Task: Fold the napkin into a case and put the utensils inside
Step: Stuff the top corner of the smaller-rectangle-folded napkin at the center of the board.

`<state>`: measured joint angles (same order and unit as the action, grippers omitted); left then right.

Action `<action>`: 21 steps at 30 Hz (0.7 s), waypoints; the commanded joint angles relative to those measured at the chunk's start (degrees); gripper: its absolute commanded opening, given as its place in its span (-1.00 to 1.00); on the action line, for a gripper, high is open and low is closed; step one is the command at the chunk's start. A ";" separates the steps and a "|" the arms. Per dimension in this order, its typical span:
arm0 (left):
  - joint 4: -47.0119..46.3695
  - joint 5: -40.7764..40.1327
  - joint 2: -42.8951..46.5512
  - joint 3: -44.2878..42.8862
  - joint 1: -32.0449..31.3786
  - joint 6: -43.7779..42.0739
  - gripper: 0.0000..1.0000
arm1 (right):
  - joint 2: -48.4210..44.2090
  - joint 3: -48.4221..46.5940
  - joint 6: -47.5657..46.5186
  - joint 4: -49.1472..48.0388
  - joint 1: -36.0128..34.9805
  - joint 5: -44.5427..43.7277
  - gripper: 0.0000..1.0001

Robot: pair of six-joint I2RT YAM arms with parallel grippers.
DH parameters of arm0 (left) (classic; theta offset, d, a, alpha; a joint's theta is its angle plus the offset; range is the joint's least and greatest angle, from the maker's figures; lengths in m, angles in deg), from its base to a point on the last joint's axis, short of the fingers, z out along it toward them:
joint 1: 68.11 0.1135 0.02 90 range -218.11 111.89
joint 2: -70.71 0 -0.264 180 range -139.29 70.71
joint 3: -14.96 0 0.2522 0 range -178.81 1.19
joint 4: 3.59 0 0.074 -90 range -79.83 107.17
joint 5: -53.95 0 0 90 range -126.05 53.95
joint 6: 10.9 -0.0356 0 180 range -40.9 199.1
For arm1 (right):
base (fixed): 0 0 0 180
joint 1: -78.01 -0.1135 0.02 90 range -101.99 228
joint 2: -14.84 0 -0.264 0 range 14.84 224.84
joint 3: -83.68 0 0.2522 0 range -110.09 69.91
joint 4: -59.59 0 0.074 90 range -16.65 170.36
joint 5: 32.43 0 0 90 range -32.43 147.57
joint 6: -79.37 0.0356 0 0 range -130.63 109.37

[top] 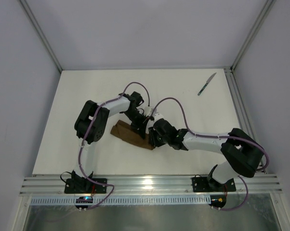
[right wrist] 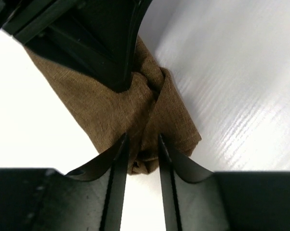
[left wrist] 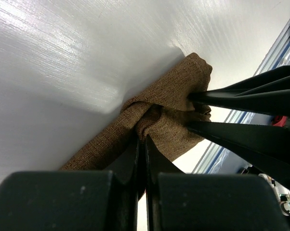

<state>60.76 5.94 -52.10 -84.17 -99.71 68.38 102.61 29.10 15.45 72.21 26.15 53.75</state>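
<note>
Left tool (left wrist: 141,140) is clamping the folded napkin (left wrist: 166,96) so my fold is not springing open, while my right tool (right wrist: 142,140) is sitting parted astride its end.

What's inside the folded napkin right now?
Only outer cloth folds of the napkin show; its interior is covered, so contents can't be told. The knife lies apart on the table.

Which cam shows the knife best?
Top external: the slim knife with silvery blade and dark handle lies whole on the white table, far right. Neither wrist view shows it; both are close on the dark brown cloth napkin.
</note>
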 commanded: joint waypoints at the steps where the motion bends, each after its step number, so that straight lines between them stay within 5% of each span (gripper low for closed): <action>1: -3.03 -0.69 -1.48 0.63 -0.22 -0.53 -1.00 | -5.67 -1.98 -1.65 6.57 0.09 -0.84 -0.28; 11: -4.80 -0.51 2.66 -0.06 -0.31 2.10 -1.00 | -5.86 -4.70 1.24 9.59 -0.35 -6.99 0.04; 19: -5.59 0.71 0.37 -0.33 -0.31 3.60 -1.00 | 2.32 -7.44 2.91 7.21 -2.02 -12.79 0.06; 21: -5.85 0.72 0.90 -0.33 -0.31 4.13 -1.00 | 4.24 -6.65 3.96 7.12 -2.02 -14.37 -0.10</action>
<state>58.24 6.42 -52.03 -84.08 -99.77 71.46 105.10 23.37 17.16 80.82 24.34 44.01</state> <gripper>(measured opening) 0.011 0.476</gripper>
